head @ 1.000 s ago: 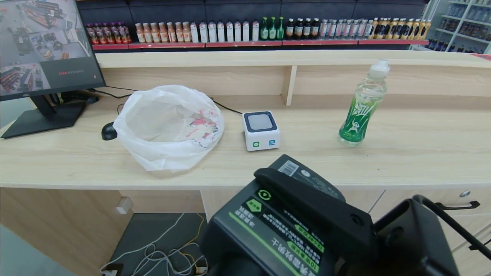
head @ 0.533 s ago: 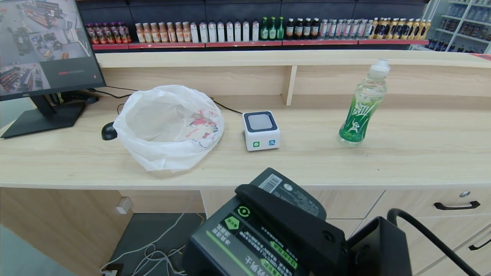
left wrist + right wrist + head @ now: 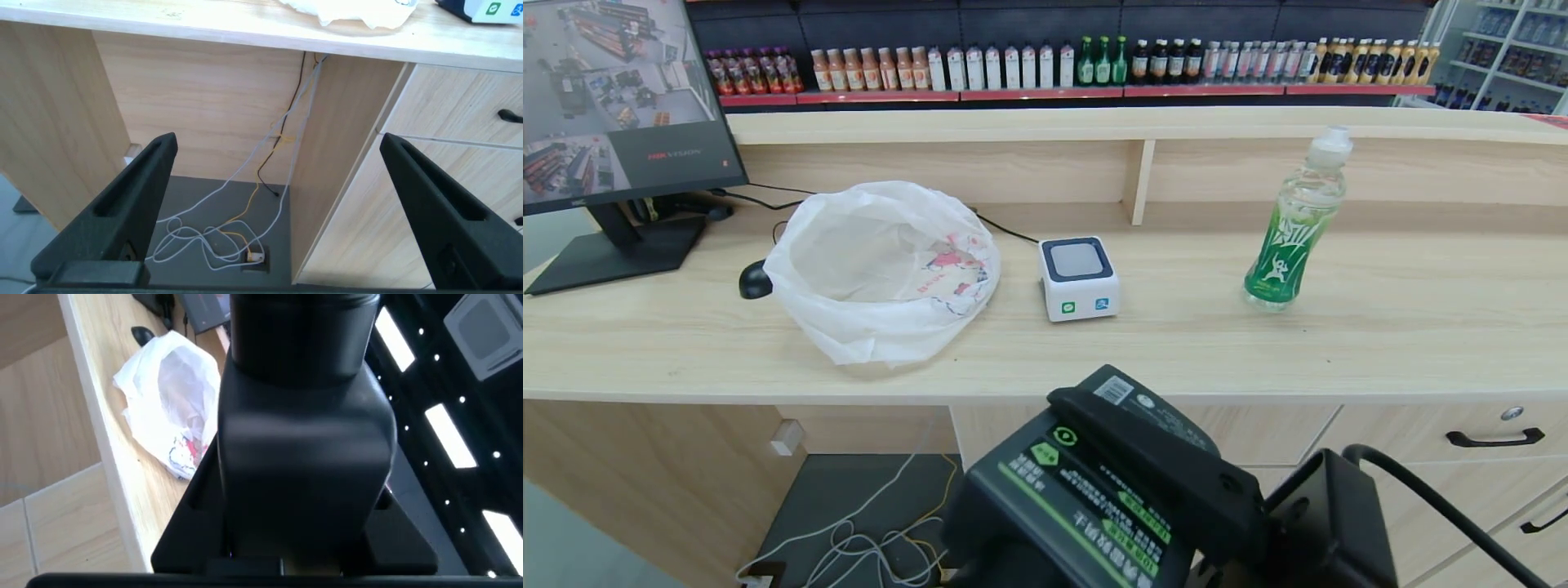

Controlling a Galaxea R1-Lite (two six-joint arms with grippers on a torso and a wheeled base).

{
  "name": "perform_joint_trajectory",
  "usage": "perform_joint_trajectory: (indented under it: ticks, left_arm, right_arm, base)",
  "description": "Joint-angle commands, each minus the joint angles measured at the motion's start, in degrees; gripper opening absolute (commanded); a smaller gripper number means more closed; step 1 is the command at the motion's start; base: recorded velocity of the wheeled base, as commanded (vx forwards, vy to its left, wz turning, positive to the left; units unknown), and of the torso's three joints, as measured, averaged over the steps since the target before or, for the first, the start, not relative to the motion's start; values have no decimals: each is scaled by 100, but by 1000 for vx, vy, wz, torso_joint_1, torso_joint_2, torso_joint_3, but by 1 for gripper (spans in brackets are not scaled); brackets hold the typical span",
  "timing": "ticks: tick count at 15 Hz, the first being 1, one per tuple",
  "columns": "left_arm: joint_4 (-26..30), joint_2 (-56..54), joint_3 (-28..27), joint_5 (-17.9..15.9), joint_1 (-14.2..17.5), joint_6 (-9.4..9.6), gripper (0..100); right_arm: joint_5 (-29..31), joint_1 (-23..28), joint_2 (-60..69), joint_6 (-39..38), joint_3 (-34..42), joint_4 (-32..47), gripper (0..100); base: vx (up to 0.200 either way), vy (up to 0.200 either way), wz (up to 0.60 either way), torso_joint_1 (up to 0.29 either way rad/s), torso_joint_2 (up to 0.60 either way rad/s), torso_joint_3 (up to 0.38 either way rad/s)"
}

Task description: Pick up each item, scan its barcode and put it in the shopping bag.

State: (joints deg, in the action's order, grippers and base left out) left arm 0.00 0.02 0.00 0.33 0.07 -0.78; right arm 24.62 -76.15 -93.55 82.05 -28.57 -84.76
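Now right hand point(image 3: 1168, 465) clamps black bottle point(image 3: 1062, 498) before counter point(image 3: 1176, 343).

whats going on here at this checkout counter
A robot is working a checkout. Its right pincer is clamped on a black container with green labels and a barcode, held on the robot's side of the counter, not over the scanner. The left pincer hangs open and empty below the counter edge. The shopping bag lies open beside the scanner, and a green bottle stands upright on the counter, untouched.
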Motion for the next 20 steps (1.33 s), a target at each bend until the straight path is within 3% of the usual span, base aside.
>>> perform_joint_trajectory:
  ticks: [1, 4, 6, 8, 11, 12, 14, 17, 20]
  left_arm:
    - [0, -2, 0, 2, 1, -1, 100]
    - [0, -2, 0, 2, 1, -1, 100]
    - [0, -2, 0, 2, 1, -1, 100]
    - [0, -2, 0, 2, 1, -1, 100]
    - [0, -2, 0, 2, 1, -1, 100]
    - [0, -2, 0, 2, 1, -1, 100]
    - [0, -2, 0, 2, 1, -1, 100]
    - [0, -2, 0, 2, 1, -1, 100]
    - [0, -2, 0, 2, 1, -1, 100]
  right_arm:
    - [-2, 197, 206, -287, 150, 74, 0]
    - [-46, 558, 214, -1350, 238, 109, 0]
    - [-239, 1199, 206, -2413, 317, 100, 0]
    - [-880, 1859, 179, -3002, 230, 118, 0]
    - [-1047, 2632, 197, -4356, 203, 83, 0]
    - [-1047, 2720, 214, -4549, 194, 83, 0]
    - [-968, 3001, 285, -5938, 177, 65, 0]
    - [-977, 3353, 294, -7291, 159, 74, 0]
    - [-1047, 3511, 127, -7801, 1, 214, 0]
  base:
    - [0, 0, 0, 0, 0, 0]
    - [0, 0, 0, 0, 0, 0]
    - [0, 0, 0, 0, 0, 0]
    - [0, 0, 0, 0, 0, 0]
    - [0, 0, 0, 0, 0, 0]
    - [0, 0, 0, 0, 0, 0]
    - [0, 0, 0, 0, 0, 0]
    - [0, 0, 0, 0, 0, 0]
    - [0, 0, 0, 0, 0, 0]
